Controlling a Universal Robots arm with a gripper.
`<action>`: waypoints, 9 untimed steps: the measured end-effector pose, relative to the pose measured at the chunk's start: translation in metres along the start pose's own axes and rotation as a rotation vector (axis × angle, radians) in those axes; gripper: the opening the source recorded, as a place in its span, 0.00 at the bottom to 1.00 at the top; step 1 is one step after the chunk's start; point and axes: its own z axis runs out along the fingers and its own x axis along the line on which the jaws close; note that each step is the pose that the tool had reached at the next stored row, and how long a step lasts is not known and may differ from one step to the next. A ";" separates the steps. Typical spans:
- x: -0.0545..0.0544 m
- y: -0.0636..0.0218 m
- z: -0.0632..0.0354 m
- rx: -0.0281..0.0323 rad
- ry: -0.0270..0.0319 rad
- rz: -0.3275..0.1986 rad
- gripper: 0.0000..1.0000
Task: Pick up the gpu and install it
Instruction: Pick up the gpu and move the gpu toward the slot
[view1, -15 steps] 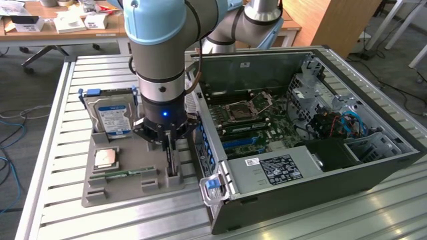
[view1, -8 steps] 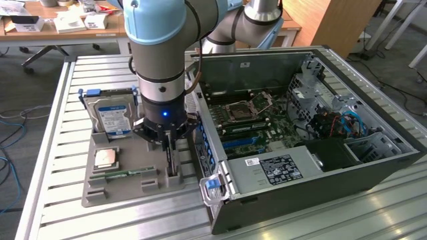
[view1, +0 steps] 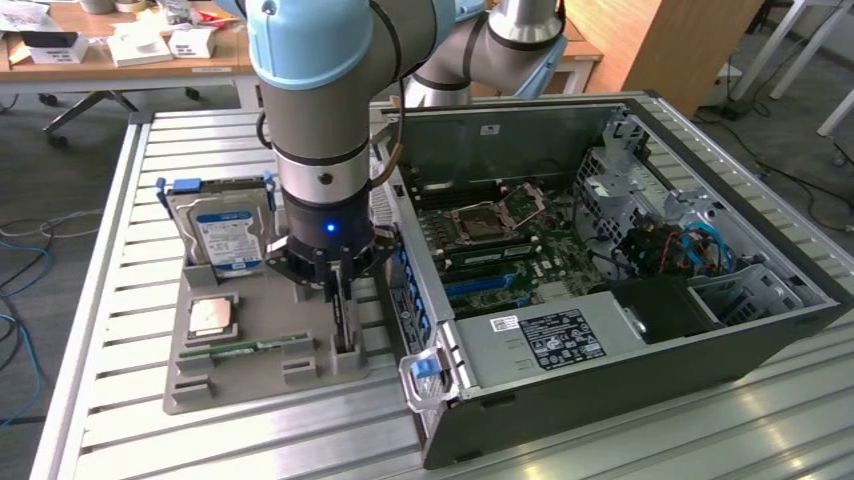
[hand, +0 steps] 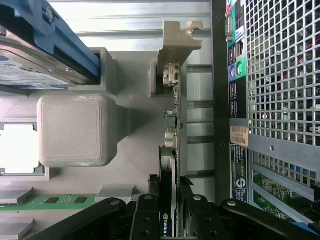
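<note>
The gpu is a thin dark card standing on edge in a slot at the right side of the grey parts tray. My gripper reaches straight down over it. In the wrist view the gpu runs away from the camera, and its metal bracket rests against a tray post at the far end. My gripper straddles the near end of the card. Its black fingers press on both faces, so it is shut on the card, which still sits in its slot.
The open computer case lies just to the exterior view's right of the tray, motherboard facing up; its rear grille runs close beside the card. Also on the tray are a silver hard drive, a CPU and a green RAM stick.
</note>
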 end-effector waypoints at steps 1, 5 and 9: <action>0.000 0.0000 0.0000 0.0000 0.0001 -0.001 0.26; 0.000 0.0000 0.0000 -0.0001 0.0001 -0.002 0.26; 0.000 0.0000 0.0000 -0.0001 0.0001 -0.003 0.26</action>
